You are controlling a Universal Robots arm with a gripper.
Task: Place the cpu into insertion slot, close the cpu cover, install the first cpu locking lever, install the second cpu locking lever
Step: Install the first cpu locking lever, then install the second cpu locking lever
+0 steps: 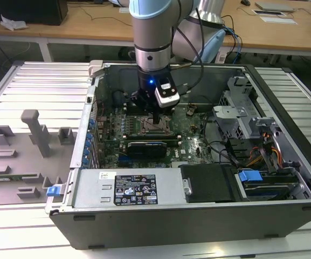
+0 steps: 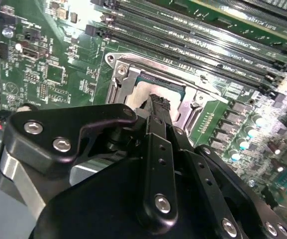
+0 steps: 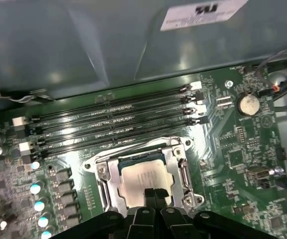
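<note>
Black metal, my hand (image 3: 154,195) hangs low over the cpu (image 3: 142,178), its fingers (image 2: 159,107) pressed together with nothing between them, tips just above or touching the chip's silver top; I cannot tell which. The cpu lies flat in the insertion slot (image 3: 111,191), and the cpu cover (image 3: 175,164) lies down around it, its window framing the chip.

Beyond the slot run the long memory slots (image 3: 113,130), close beside the cover's far edge. In the first wrist view a round coin battery (image 3: 247,104) sits well apart from the slot, past the ends of the memory slots, and a row of capacitors (image 3: 37,196) stands on the slot's other side.

The exterior view takes in the open computer case (image 1: 160,216) on the desk (image 1: 31,226), with a long black expansion card (image 1: 147,147) just on the near side of the slot, and grey fixtures (image 1: 34,132) on the desk outside the case.
</note>
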